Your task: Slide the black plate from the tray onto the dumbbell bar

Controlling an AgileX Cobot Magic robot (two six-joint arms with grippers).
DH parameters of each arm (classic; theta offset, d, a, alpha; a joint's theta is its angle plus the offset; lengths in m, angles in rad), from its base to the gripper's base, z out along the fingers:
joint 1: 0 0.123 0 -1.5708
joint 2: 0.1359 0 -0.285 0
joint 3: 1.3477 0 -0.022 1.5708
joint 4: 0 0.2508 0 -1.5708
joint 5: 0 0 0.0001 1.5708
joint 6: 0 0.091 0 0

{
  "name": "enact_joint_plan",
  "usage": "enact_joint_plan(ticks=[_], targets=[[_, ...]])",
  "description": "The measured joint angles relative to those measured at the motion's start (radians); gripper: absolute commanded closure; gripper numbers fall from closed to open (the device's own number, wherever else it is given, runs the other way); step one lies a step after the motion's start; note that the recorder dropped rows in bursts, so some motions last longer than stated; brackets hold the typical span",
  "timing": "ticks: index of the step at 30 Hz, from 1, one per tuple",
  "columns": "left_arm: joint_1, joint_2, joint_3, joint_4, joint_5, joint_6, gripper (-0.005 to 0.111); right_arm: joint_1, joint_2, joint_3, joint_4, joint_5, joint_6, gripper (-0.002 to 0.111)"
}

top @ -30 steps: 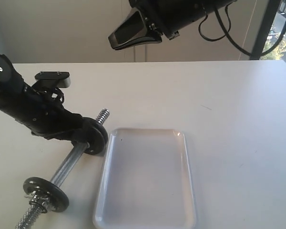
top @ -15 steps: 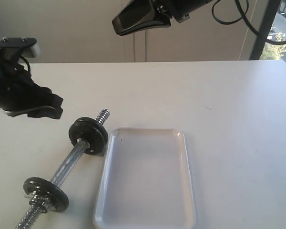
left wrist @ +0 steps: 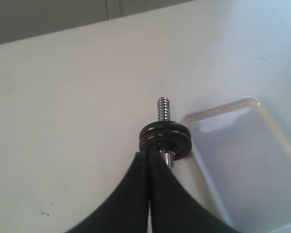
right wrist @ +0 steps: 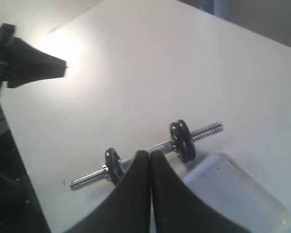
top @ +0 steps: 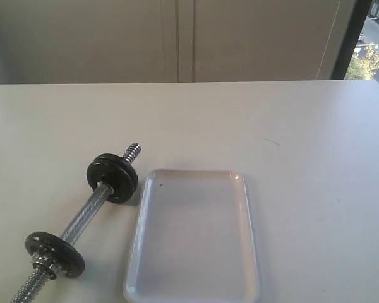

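Note:
The dumbbell bar (top: 85, 214) lies slantwise on the table, left of the tray (top: 192, 237), which holds nothing. Two black discs pressed together (top: 112, 177) sit on the bar near its far threaded end. The black plate is one of them, but I cannot tell which. A third disc (top: 54, 253) sits near the bar's front end. Neither arm shows in the exterior view. My left gripper (left wrist: 149, 155) is shut and empty, hanging to the left of the paired discs (left wrist: 165, 138). My right gripper (right wrist: 150, 154) is shut and empty too, high above the bar (right wrist: 150, 148).
The tray's left rim (top: 139, 221) lies close beside the bar. A dark arm part (right wrist: 24, 63) and a dark stand (right wrist: 7, 184) show at the table's side in the right wrist view. White table (top: 303, 158) spreads right of the tray.
My left gripper has let go of the discs and drawn back off the left side of the exterior view. The right arm rose out of its top. The bar shifted slightly left.

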Motion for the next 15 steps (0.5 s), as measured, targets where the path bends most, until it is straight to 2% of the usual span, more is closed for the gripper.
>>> enact_joint_plan(ticks=[7,15], targets=[[0.000,-0.306,0.103,0.002,0.082,-0.038,0.107,0.000,-0.330,0.251,-0.201,-0.135,0.144,0.108],[0.000,-0.579,0.193,0.002,0.182,-0.040,0.107,0.000,-0.656,0.475,-0.280,-0.216,0.230,0.108]])
